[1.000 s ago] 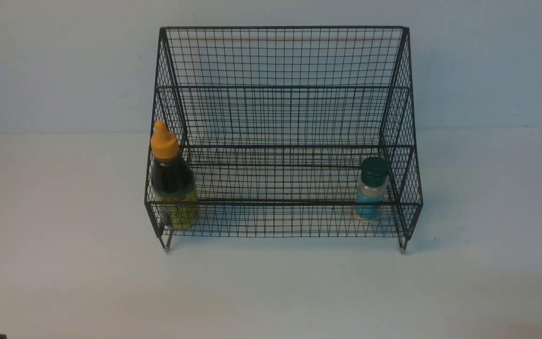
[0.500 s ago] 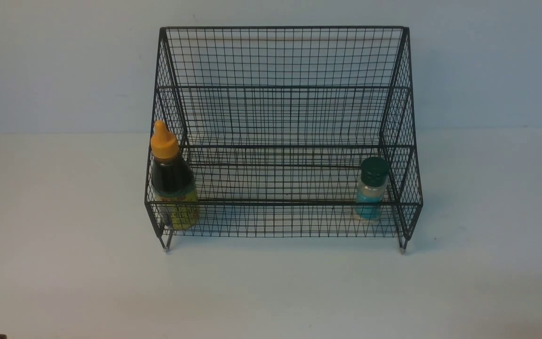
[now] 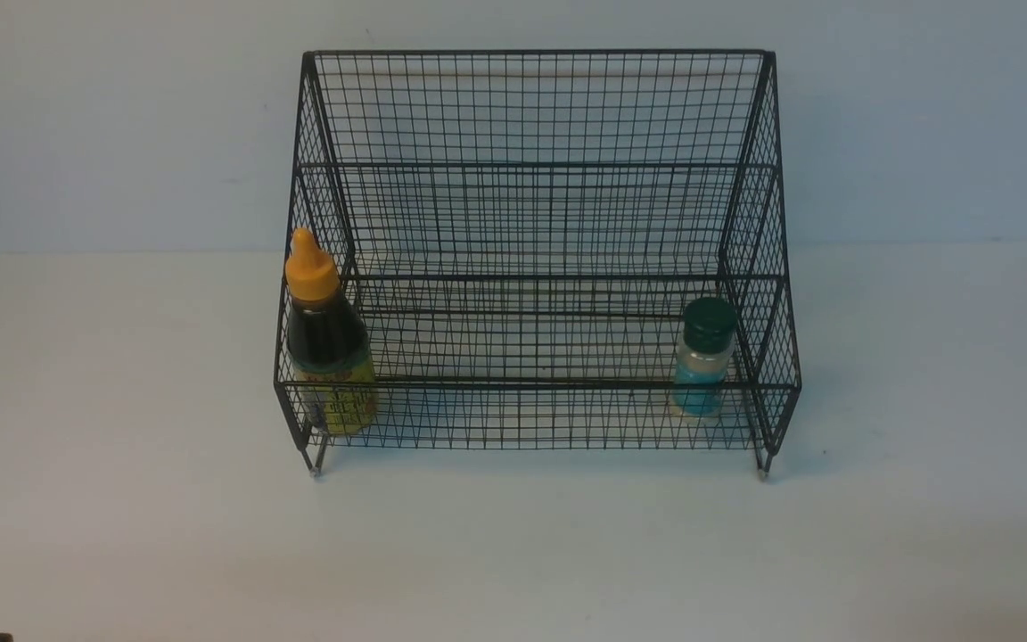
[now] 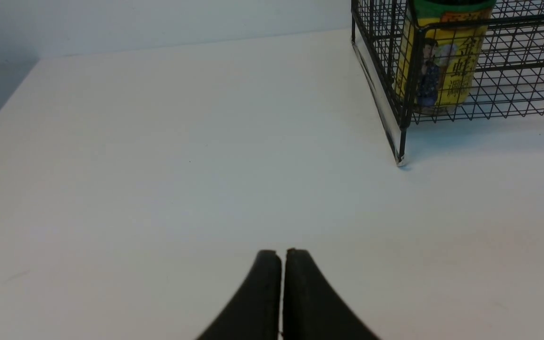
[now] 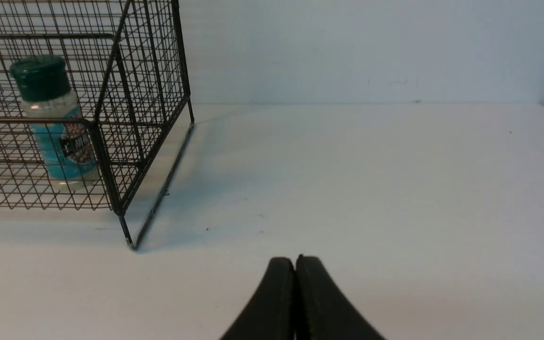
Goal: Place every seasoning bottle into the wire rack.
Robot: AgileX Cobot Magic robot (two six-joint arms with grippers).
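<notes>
A: Where do the two bottles stand?

B: Both are upright on the lowest front tier of the wire rack [image 3: 536,223]. The dark-liquid bottle [image 3: 326,343] is at the rack's left end, against the side mesh; the small jar [image 3: 703,361] is near the right end.

A: How would they handle, if one had to be moved?

B: My guess: the dark bottle is fairly full, so heavier low down, with smooth, likely slippery sides. I'd take it around the body just above the yellow label, not by the tapered orange cap [image 3: 310,266], which would slide out of a pinch. The jar looks light and rigid; its straight sides below the green lid [image 3: 710,323] give the best hold.

A: And the rack?

B: Stiff wire on short feet, sitting toward the far edge of the table [image 3: 121,499]. The front rail is low, so lifting out means going up first.

A: The hands?

B: The left hand [image 4: 281,257] and the right hand [image 5: 295,264] are both pressed closed, empty, over bare table well apart from the rack's front corners. The task looks finished.
</notes>
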